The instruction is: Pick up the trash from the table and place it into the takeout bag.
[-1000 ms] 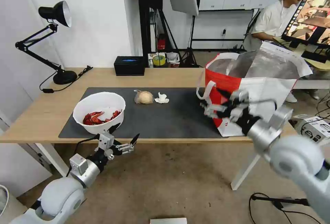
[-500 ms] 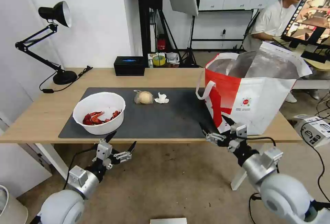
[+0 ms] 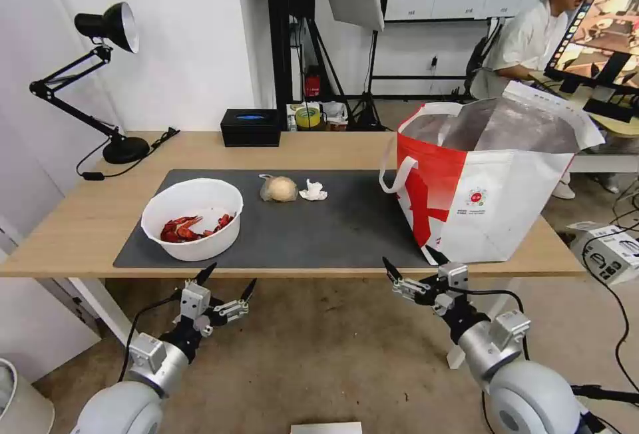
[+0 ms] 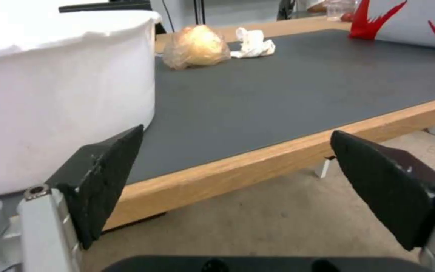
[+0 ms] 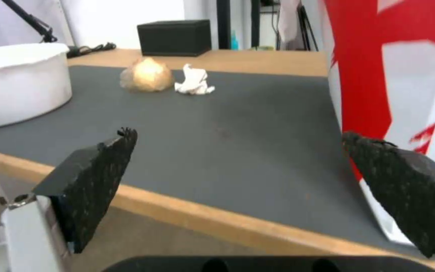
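On the dark grey mat (image 3: 346,227) of the table (image 3: 80,221) stand a white bowl of red crayfish shells (image 3: 193,217), a wrapped beige bun (image 3: 278,189) and a crumpled tissue (image 3: 313,190). The takeout bag (image 3: 492,181) stands open at the table's right end. My left gripper (image 3: 231,275) hangs open and empty below the table's front edge, under the bowl (image 4: 51,94). Also open and empty, my right gripper (image 3: 411,261) sits just below the front edge near the bag's front corner (image 5: 394,75). The bun (image 5: 147,75) and tissue (image 5: 193,81) lie far beyond both grippers.
A black box (image 3: 251,126) and a black desk lamp (image 3: 110,28) stand along the table's back and left. White table legs (image 3: 100,301) go down behind the arms. A white box (image 3: 609,251) and cables lie on the floor at right.
My right arm has dropped from in front of the bag to below the table's front edge. The left gripper has sunk a little lower. Both stay open.
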Motion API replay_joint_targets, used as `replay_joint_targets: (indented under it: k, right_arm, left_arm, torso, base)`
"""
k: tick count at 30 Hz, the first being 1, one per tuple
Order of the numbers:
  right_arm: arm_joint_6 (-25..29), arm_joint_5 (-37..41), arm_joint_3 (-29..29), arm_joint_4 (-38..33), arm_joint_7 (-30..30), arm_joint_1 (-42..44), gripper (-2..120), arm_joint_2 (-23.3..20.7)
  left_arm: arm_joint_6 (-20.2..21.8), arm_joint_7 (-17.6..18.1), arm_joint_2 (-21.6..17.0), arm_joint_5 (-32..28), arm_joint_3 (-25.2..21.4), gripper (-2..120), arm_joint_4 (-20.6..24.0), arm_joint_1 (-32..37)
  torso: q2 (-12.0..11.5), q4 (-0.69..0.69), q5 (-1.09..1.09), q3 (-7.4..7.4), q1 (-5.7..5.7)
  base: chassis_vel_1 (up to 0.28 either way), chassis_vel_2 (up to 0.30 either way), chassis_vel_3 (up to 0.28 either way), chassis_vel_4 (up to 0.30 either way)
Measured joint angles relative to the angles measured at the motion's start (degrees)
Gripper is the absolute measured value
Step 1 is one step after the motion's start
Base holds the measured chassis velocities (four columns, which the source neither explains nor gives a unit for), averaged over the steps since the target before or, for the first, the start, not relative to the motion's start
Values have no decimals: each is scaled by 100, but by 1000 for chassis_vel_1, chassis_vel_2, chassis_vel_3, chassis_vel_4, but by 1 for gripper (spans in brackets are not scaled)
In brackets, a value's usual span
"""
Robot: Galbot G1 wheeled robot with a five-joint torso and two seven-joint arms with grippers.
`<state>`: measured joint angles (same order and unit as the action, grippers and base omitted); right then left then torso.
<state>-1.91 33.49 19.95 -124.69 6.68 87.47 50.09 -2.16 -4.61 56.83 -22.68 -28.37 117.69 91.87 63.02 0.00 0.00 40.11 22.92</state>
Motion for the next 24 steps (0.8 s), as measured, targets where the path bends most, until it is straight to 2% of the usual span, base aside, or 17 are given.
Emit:
replay_joint_targets:
  k: [24]
  right_arm:
    - [-30, -260, -228, 162, 33, 133, 100, 334]
  left_arm:
    - [-14, 3, 23, 61, 20, 100, -93, 31]
  torso:
    - [0, 0, 0, 0, 0]
  base:
    - [0, 0, 0, 0]
